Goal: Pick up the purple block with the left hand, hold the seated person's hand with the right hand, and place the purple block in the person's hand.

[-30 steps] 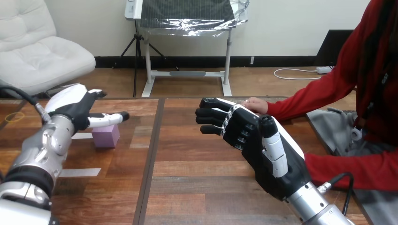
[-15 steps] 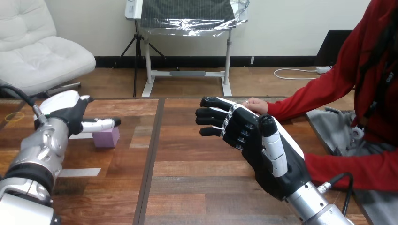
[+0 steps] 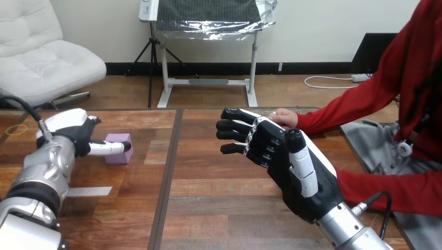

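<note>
The purple block (image 3: 120,139) sits on the left part of the wooden table (image 3: 219,192). My left hand (image 3: 70,133) is low at the block's left side, open, with its thumb (image 3: 107,149) lying straight along the block's near face; the other fingers are hidden behind the hand. My right hand (image 3: 284,161) hovers open over the table's middle, fingers pointing left and only loosely bent. The person's hand (image 3: 284,116) rests at the table's far edge just behind my right hand; I cannot tell whether the two touch.
White tape strips (image 3: 88,191) lie on the table near my left forearm. A yellow ring (image 3: 16,130) is at the far left. A dark seam (image 3: 168,177) runs down the table. The person's red sleeve (image 3: 396,190) and a grey cloth (image 3: 370,146) occupy the right side.
My left hand has sunk and drawn back leftward, so its thumb now lies lower, along the block's near face. My right hand and the person's hand have hardly moved.
</note>
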`<action>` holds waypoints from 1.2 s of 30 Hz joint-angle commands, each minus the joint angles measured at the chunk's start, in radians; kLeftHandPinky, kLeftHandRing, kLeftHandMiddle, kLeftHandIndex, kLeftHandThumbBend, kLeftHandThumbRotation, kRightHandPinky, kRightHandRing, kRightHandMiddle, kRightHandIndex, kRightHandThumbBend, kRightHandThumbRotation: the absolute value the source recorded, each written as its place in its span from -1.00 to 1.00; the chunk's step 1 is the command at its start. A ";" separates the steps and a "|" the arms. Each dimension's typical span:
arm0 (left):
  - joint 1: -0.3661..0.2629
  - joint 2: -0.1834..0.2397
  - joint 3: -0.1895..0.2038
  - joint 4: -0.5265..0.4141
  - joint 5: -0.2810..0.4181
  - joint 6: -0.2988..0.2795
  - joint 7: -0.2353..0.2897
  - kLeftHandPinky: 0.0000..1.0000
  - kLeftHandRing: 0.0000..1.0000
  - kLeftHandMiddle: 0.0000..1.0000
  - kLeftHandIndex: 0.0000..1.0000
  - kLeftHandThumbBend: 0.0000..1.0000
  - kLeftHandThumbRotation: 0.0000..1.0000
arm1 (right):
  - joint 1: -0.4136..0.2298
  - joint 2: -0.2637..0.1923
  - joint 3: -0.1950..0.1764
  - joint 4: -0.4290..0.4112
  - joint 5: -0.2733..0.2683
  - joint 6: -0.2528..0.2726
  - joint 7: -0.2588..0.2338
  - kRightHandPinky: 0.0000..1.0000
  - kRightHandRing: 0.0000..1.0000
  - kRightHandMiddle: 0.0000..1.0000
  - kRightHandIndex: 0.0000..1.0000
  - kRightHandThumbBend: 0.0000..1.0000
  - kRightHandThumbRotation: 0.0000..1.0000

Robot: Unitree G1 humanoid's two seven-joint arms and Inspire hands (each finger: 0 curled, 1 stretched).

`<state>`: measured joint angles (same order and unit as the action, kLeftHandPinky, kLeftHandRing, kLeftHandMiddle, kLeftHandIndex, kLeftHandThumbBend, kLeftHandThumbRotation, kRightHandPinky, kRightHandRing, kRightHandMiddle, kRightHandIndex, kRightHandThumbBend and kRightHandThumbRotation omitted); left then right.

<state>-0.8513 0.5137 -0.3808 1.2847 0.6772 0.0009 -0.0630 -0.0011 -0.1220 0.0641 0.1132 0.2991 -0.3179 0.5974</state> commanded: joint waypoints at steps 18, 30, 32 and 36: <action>-0.115 0.004 0.016 -0.003 -0.049 -0.014 -0.070 1.00 1.00 0.96 0.84 0.34 -0.37 | -0.017 -0.008 -0.002 -0.067 0.000 -0.011 0.007 0.54 0.65 0.64 0.65 0.63 1.00; -0.116 -0.009 0.011 -0.003 -0.064 -0.021 -0.065 0.99 0.99 0.95 0.83 0.33 -0.44 | -0.012 -0.010 -0.002 -0.081 -0.002 -0.005 0.006 0.50 0.64 0.65 0.65 0.62 1.00; -0.115 -0.012 0.010 -0.004 -0.065 -0.021 -0.061 0.97 0.98 0.95 0.83 0.33 -0.45 | -0.011 -0.010 -0.002 -0.081 -0.002 -0.005 0.006 0.50 0.64 0.65 0.65 0.62 1.00; -0.116 -0.015 0.003 -0.005 -0.061 -0.024 -0.060 0.96 0.98 0.96 0.83 0.31 -0.46 | -0.011 -0.010 -0.002 -0.081 -0.004 -0.004 0.004 0.50 0.64 0.65 0.65 0.62 1.00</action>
<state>-0.8754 0.5047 -0.3757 1.2872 0.6215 -0.0111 -0.1410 0.0158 -0.1242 0.0645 0.0759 0.2972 -0.3179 0.6044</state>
